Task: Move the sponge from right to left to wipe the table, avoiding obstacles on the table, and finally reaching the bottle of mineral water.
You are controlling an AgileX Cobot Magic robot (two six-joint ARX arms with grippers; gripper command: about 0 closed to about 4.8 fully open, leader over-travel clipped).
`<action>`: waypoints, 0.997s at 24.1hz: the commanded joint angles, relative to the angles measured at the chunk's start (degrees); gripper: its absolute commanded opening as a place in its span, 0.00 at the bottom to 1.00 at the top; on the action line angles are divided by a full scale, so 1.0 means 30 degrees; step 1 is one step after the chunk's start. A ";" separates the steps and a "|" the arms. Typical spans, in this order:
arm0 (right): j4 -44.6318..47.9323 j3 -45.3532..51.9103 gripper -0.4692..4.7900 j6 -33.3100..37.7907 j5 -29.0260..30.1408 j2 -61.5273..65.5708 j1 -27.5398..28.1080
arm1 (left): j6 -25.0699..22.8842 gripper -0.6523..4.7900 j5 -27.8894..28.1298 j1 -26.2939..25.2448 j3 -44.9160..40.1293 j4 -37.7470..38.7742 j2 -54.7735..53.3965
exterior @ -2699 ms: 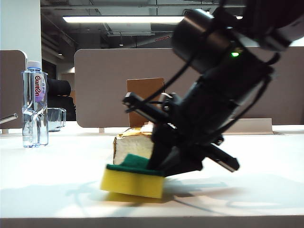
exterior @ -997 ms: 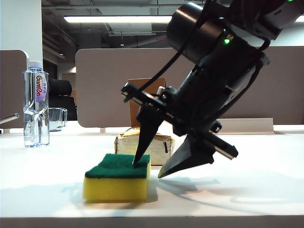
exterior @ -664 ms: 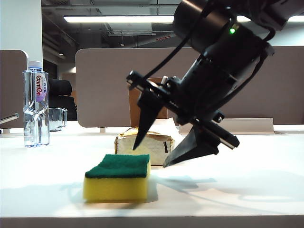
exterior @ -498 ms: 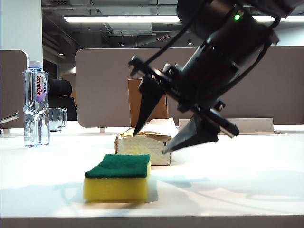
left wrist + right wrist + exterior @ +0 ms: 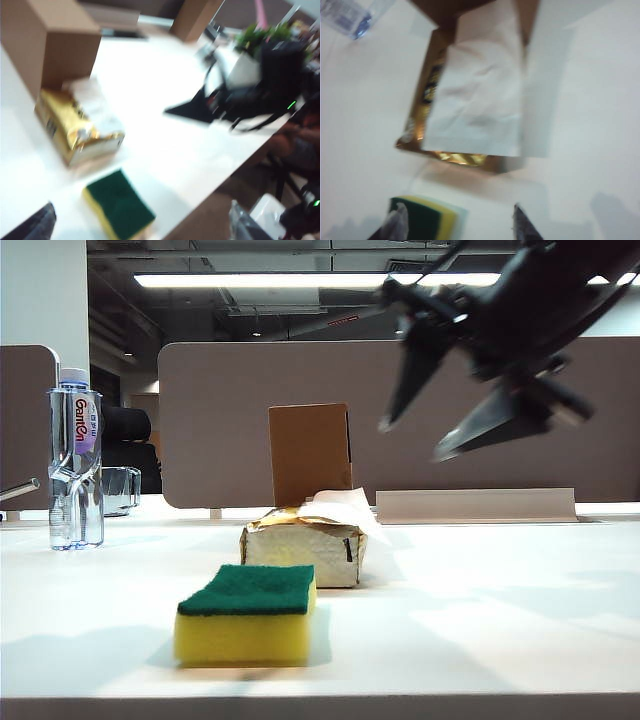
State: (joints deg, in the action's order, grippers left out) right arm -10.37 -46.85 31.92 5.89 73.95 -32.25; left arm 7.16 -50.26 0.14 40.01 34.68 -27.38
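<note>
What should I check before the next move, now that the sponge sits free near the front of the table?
1. Sponge flat on the table, green side up: ok.
2. Right gripper open, raised above the tissue pack: ok.
3. Left gripper open, holding nothing: ok.
4. Sponge has reached the bottle: not ok.
5. Path leftward clear of the tissue pack and cardboard box: ok, apparently.

Tissue pack (image 5: pixel 470 100) — sponge (image 5: pixel 427 219) clear of open tool (image 5: pixel 457 225) fingertips

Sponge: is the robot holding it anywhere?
No. The sponge lies alone on the table; the right gripper hangs open clear of it, and the left gripper holds nothing.
</note>
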 commanded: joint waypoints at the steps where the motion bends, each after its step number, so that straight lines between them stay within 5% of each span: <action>1: -0.1508 -0.0087 0.61 -0.2463 -0.0423 -0.2215 0.1333 | -0.0969 0.98 0.0984 0.0809 0.0087 0.1574 -0.0102; 10: -0.8488 -0.0648 0.61 -0.5195 0.0015 -0.6754 0.4218 | -0.1778 0.98 0.1107 0.1617 0.0087 0.1530 -0.1596; 17: -1.5744 -0.2317 0.61 -0.7737 0.0765 -0.9726 0.8510 | -0.2703 0.98 0.1115 0.1617 0.0087 0.1486 -0.3213; 21: -1.7945 -0.2849 0.61 -0.7701 0.5581 -1.0877 1.1103 | -0.3402 0.98 0.0845 0.1654 0.0087 0.1413 -0.3388; 24: -1.9285 -0.2841 0.60 -0.7439 0.7002 -1.1387 1.1489 | -0.3395 0.98 0.0627 0.2310 0.0087 0.1479 -0.4051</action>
State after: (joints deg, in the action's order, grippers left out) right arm -66.52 -55.18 9.37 25.63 40.47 2.28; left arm -2.61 -47.68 6.52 40.01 39.68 -38.79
